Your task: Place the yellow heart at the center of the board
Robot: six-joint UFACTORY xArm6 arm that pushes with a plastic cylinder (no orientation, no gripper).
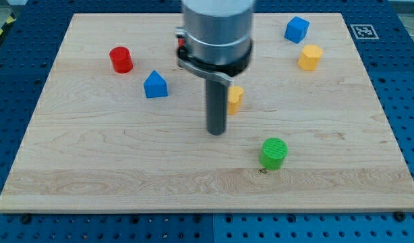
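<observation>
The yellow heart (235, 98) lies near the middle of the wooden board (92, 169), partly hidden behind my rod. My tip (216, 132) rests on the board just left of and below the heart, close to it; whether they touch I cannot tell. The arm's grey body hangs over the board's top middle.
A red cylinder (121, 59) and a blue house-shaped block (155, 85) lie at the upper left. A blue cube (296, 29) and a yellow hexagonal block (310, 57) lie at the upper right. A green cylinder (274, 152) lies right of and below my tip.
</observation>
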